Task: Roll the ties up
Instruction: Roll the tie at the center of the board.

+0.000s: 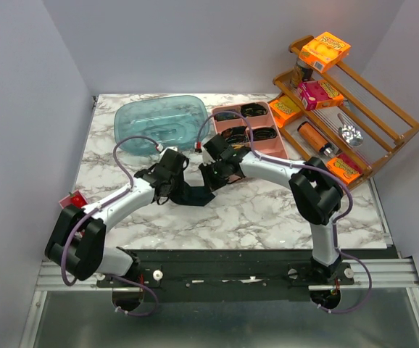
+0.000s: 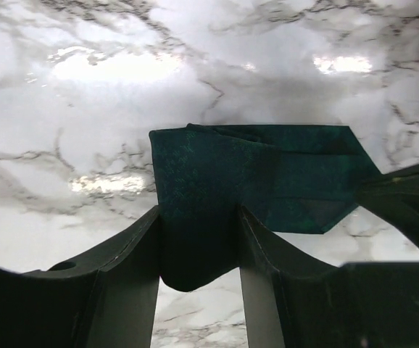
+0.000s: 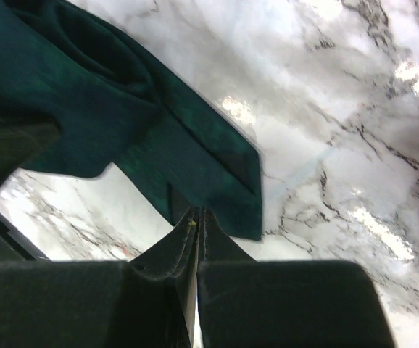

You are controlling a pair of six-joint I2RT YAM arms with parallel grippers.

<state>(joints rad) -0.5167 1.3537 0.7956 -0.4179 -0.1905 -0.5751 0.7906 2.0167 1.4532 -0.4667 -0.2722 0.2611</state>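
Note:
A dark teal-green tie (image 1: 193, 194) lies partly folded on the marble table, between the two arms. In the left wrist view the folded tie (image 2: 267, 167) fills the gap between my left gripper's (image 2: 198, 210) fingers, which are shut on its near end. In the right wrist view my right gripper (image 3: 198, 212) is shut, its tips empty, just over the edge of the tie (image 3: 122, 123) near its pointed tip. From above, the left gripper (image 1: 177, 188) and right gripper (image 1: 209, 183) face each other across the tie. Dark tie coils (image 1: 253, 110) sit in a pink tray.
The pink compartment tray (image 1: 278, 142) stands behind the right gripper. A blue-green tub (image 1: 159, 123) stands at the back left. A wooden rack (image 1: 383, 123) with snack boxes leans at the right. A small red object (image 1: 73, 199) lies at the left edge.

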